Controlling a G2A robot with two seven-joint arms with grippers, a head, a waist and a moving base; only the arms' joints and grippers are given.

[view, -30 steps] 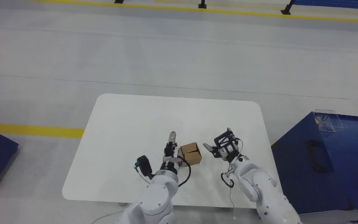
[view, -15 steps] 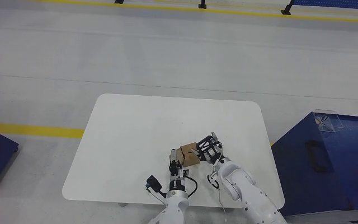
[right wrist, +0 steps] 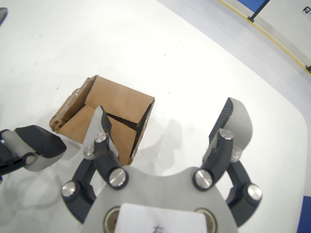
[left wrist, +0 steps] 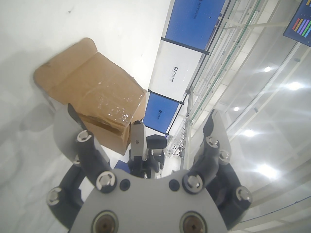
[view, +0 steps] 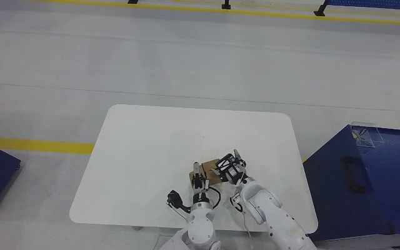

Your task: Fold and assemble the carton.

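The top camera looks down from high above the carton (view: 209,169), with the whole table (view: 156,144) in frame. The left wrist camera sits low beside the carton, tilted toward the ceiling (left wrist: 267,86). The right wrist camera peers into the carton from close above. All three share the carton.

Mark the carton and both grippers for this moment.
carton (right wrist: 116,98), right wrist view, on a brown flap at its open end.
left gripper (left wrist: 142,111), left wrist view, midway between its open fingertips.
right gripper (right wrist: 165,104), right wrist view, midway between its open fingertips.
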